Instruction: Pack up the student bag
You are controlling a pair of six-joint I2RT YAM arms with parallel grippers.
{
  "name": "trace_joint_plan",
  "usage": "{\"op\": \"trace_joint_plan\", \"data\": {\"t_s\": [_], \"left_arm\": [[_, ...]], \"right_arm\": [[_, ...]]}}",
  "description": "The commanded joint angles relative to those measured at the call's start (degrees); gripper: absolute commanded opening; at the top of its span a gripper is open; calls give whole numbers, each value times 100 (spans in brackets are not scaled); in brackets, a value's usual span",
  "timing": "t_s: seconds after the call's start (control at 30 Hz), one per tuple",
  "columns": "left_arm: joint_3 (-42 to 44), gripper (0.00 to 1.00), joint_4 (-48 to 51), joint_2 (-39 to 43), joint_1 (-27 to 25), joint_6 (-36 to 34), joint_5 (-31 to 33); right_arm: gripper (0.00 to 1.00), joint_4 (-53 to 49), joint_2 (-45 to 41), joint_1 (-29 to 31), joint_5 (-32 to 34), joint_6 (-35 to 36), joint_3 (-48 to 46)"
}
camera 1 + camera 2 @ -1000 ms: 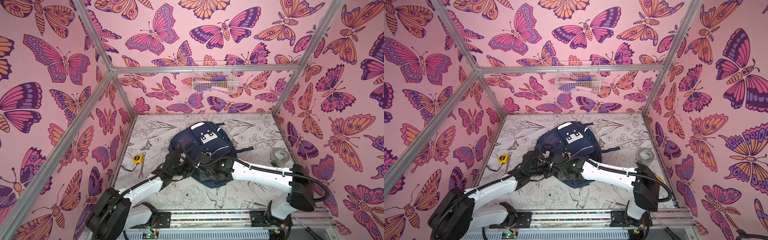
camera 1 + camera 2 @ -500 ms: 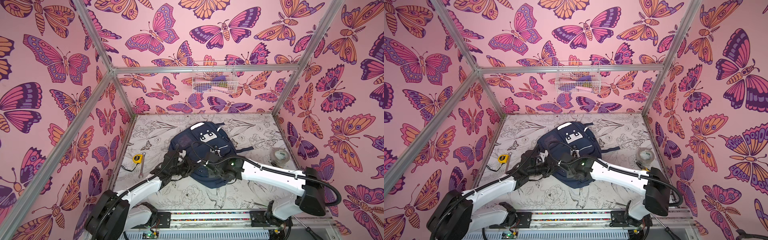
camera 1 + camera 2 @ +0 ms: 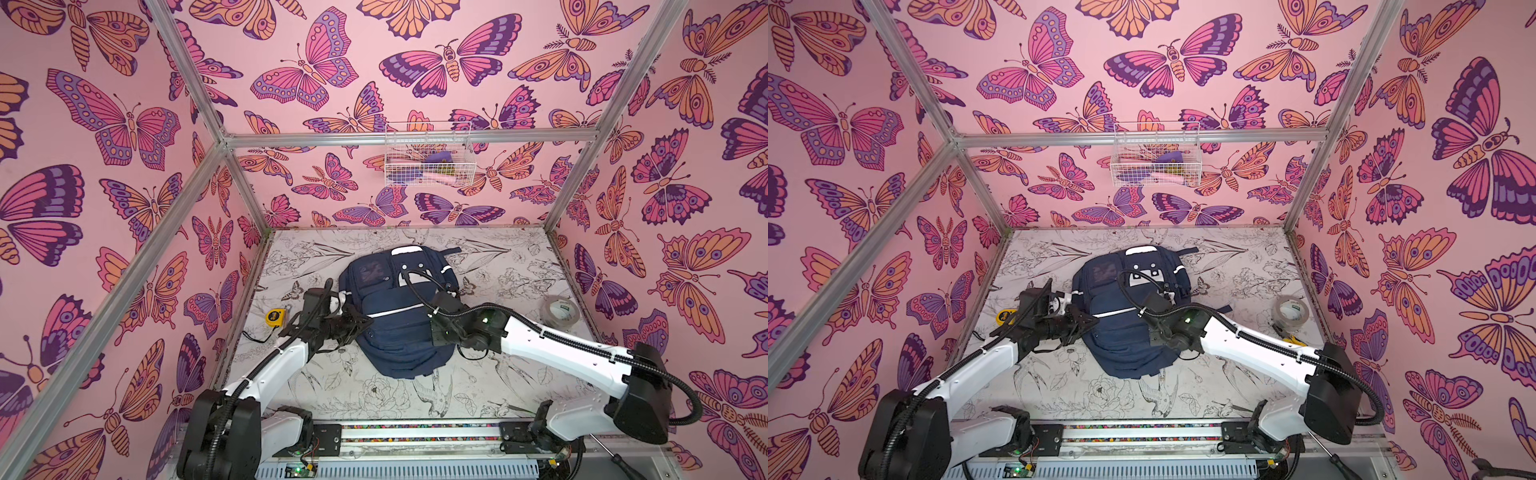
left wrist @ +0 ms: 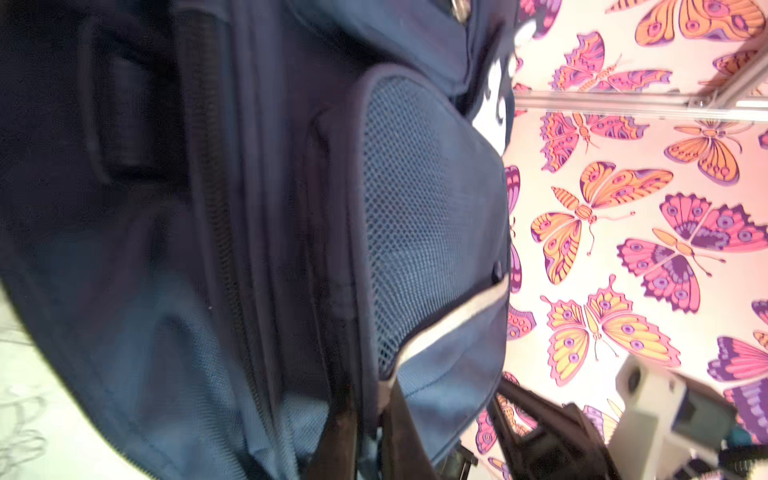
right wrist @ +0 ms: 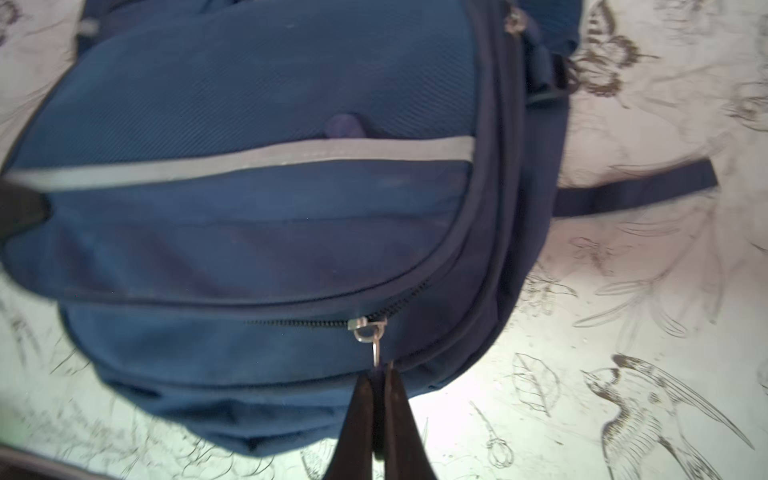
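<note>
The navy student bag (image 3: 399, 328) (image 3: 1125, 332) lies flat in the middle of the table, its white patch toward the back wall. My left gripper (image 3: 359, 324) (image 3: 1090, 320) is at the bag's left side. In the left wrist view this gripper (image 4: 370, 415) is closed on the piped edge of the bag (image 4: 415, 208), just below a reflective stripe. My right gripper (image 3: 434, 336) (image 3: 1154, 336) is at the bag's right side. In the right wrist view this gripper (image 5: 376, 378) is shut on the metal zipper pull (image 5: 371, 332) of the front pocket of the bag (image 5: 249, 232).
A yellow tape measure (image 3: 275, 316) (image 3: 1007, 316) lies left of the bag, near the left wall. A roll of tape (image 3: 560, 312) (image 3: 1290, 311) sits by the right wall. A white wire basket (image 3: 428, 160) (image 3: 1156, 162) hangs on the back wall.
The right arm's elbow has swung out to the right while its gripper stays at the bag's right side. The left gripper has moved left to the bag's left edge.
</note>
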State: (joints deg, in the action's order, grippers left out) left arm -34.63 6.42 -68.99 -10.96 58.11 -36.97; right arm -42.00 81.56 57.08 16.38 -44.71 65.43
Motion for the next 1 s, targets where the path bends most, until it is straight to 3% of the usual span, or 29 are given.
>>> {"op": "trace_joint_plan", "data": {"t_s": [0.0,0.1,0.33,0.43,0.6,0.8,0.97], "left_arm": [[-300,35,518,44,256,-369,751],[-341,48,733,351,150,-325,803],[-59,59,1011,1209,-532,413,907],[-50,60,1006,1401,-1249,884,1299],[-278,62,641,915,-2082,1425,1596],[-217,59,-240,234,-2237,1952,1579],[-436,52,-333,5,-2252,1963,1812]], "right_arm": [[0,-325,216,272,-287,-39,221],[0,-122,524,508,-540,-119,476],[0,-168,783,647,-687,-180,898],[0,-202,763,647,-665,-187,971],[0,-170,706,648,-636,-236,926],[0,-22,547,647,-660,-336,716],[0,51,488,655,-725,-355,630]]}}
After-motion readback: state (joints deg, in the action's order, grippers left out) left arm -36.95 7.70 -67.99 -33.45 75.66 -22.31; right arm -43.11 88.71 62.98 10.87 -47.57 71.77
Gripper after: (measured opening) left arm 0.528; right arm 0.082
